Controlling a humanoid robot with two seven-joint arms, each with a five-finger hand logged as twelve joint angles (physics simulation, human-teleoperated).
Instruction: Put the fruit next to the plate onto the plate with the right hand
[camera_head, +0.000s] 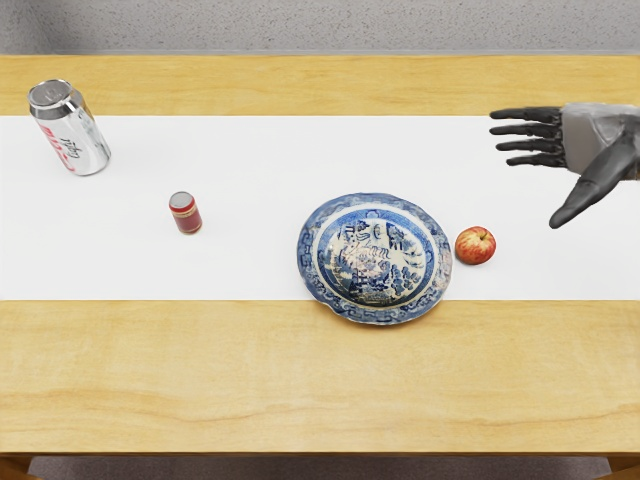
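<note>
There was the right robot hand (572, 148), reaching in from the right edge and hovering above the white runner (280, 160). Its fingers (520, 130) were stretched out flat toward the left and its thumb angled downward: released, gripping nothing at all.

And the fruit? A small red apple (475, 245) sat upright on the runner, just beside the right rim of the plate (312, 255), close to it but off the dish. The robot hand was above and to the right of the apple, clearly apart from it, with no contact.

The plate itself, blue and white with a patterned centre, lay near the front edge of the runner with nothing on it.

Over on the left, a silver soda can (68, 128) stood tilted near the far corner. A little red tin (185, 213) stood upright between that can and the plate, well apart from both. The wooden tabletop (300, 380) showed in front of and behind the runner.
</note>
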